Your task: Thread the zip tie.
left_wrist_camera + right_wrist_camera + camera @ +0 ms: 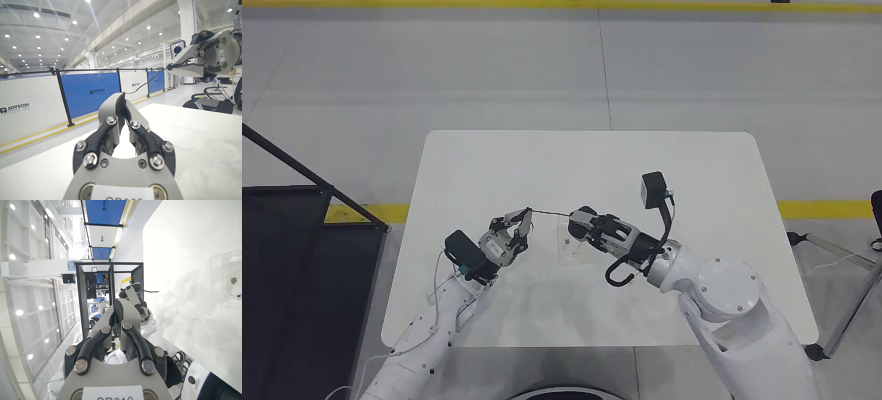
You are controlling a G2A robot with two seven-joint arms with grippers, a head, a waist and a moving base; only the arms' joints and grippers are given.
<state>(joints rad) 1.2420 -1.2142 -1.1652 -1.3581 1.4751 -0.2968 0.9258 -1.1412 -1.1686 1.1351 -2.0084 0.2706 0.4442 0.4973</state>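
clamping one end of a thin black plastic zip tie in the closed left fingers, the other end in the closed right fingers. holding it stretched between both, in the air over a white rectangular bench, near a clear plastic tray lying there.

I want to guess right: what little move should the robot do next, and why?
Probably ease the left tool and right tool closer together: both are shut on the zip tie, which stretches between them above the table, unlooped.
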